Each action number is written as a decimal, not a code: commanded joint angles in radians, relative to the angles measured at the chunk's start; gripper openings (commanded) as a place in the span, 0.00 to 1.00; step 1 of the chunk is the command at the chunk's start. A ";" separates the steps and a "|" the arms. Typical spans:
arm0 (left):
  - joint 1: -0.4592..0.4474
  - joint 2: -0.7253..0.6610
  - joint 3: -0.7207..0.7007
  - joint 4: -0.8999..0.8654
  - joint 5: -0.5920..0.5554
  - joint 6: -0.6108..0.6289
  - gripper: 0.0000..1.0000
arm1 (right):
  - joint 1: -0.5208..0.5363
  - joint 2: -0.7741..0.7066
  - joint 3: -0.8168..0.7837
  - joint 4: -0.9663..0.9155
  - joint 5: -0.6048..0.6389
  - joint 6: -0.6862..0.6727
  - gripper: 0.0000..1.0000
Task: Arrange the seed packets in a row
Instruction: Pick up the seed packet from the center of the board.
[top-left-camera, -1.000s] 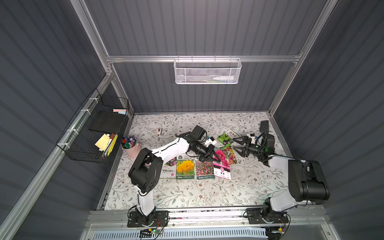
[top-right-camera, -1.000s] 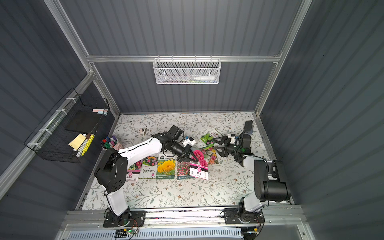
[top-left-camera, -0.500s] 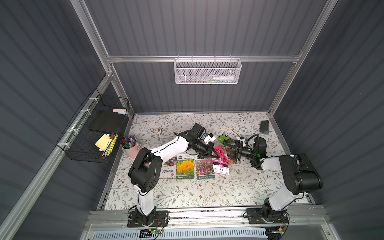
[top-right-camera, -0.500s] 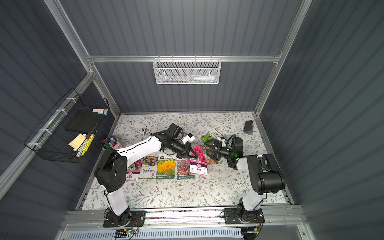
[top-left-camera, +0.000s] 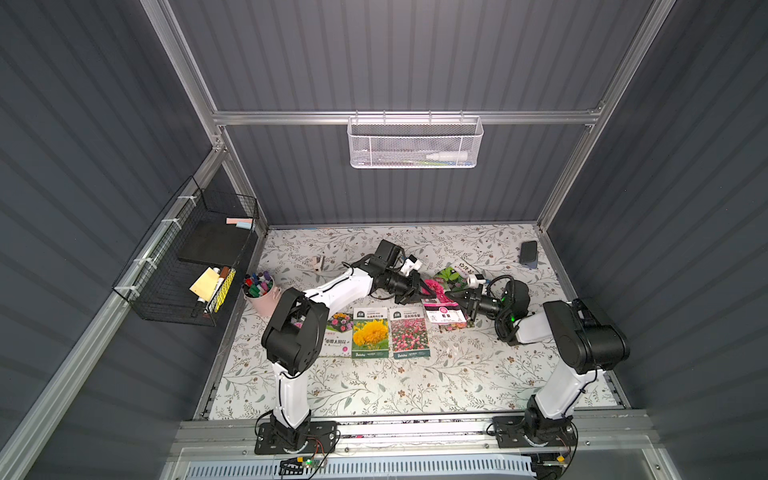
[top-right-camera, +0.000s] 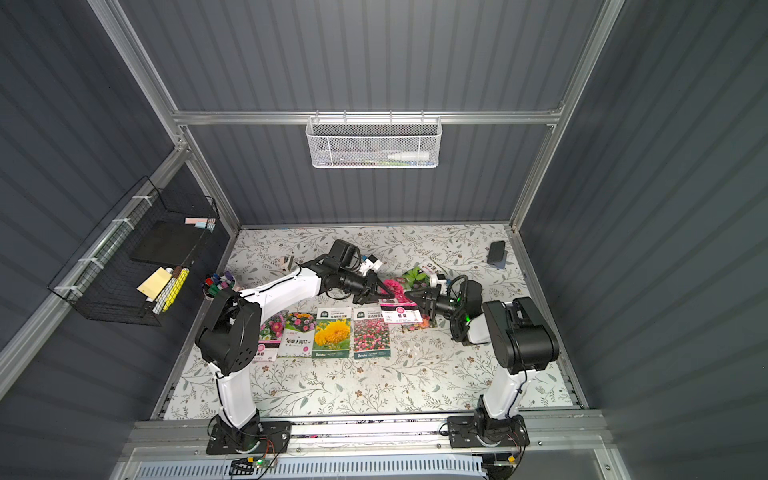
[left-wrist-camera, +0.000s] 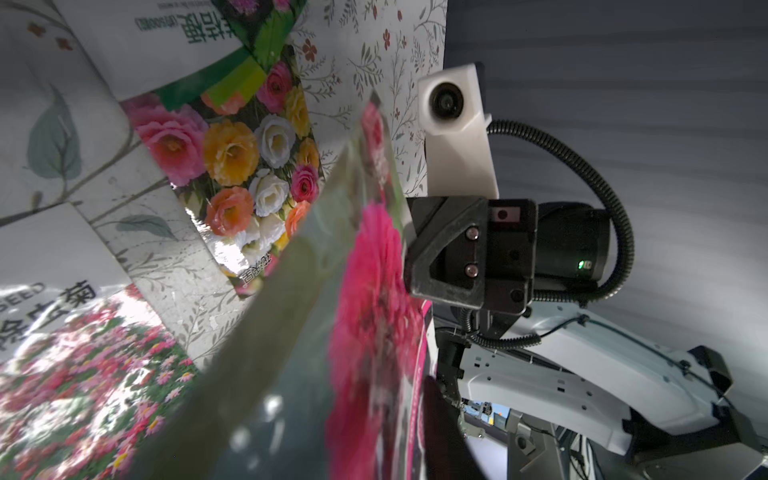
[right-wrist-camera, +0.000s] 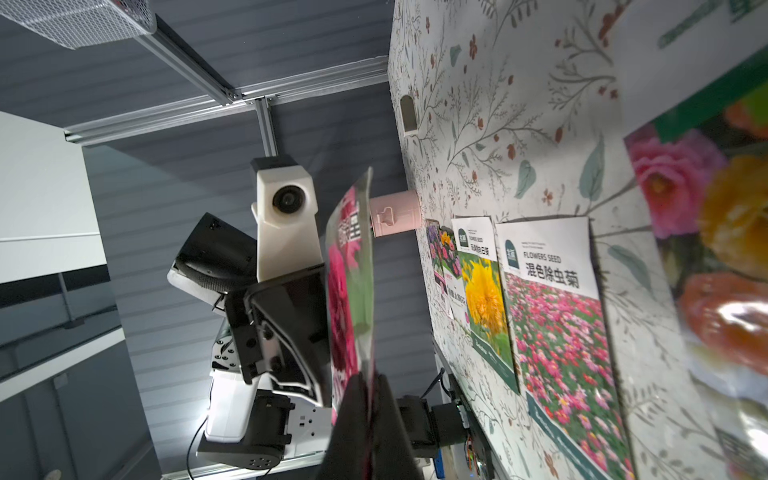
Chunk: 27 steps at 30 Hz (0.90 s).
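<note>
Four seed packets lie in a row near the front: a pink-banded one, a white-banded one (top-left-camera: 338, 332), a yellow-flower one (top-left-camera: 370, 332) and a pink-field one (top-left-camera: 409, 332). A magenta-flower packet (top-left-camera: 441, 308) hangs edge-up above the table between both grippers. My right gripper (top-left-camera: 455, 299) is shut on its edge; the pinch shows in the right wrist view (right-wrist-camera: 368, 399). My left gripper (top-left-camera: 419, 291) stands open around the packet's other end, one finger (left-wrist-camera: 440, 432) beside it. A mixed-rose packet (top-left-camera: 456, 326) lies below, and a green-leaved one (top-left-camera: 451, 276) behind.
A pink cup of markers (top-left-camera: 259, 293) stands at the left edge of the mat. A dark slab (top-left-camera: 528, 252) lies in the back right corner, a small white object (top-left-camera: 319, 262) at the back left. A black wire basket (top-left-camera: 187, 262) and a white mesh basket (top-left-camera: 415, 143) hang on the walls.
My right gripper moved left from the back right and shut on the magenta packet. My left gripper, shut on that packet before, has spread its jaws.
</note>
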<state>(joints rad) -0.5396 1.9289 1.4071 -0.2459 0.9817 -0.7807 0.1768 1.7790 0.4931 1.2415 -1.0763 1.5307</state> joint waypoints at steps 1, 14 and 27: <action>0.023 0.005 -0.026 0.020 -0.010 -0.046 0.98 | 0.003 -0.011 -0.004 -0.042 0.003 -0.051 0.00; 0.125 -0.236 -0.200 -0.348 -0.102 0.153 0.99 | -0.084 -0.014 0.062 -0.675 0.061 -0.515 0.00; 0.132 -0.424 -0.266 -0.563 -0.171 0.332 0.99 | -0.111 0.206 0.077 -0.579 0.162 -0.410 0.00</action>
<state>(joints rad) -0.4103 1.5414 1.1568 -0.7258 0.8425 -0.5167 0.0662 1.9423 0.5659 0.8158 -1.0275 1.1294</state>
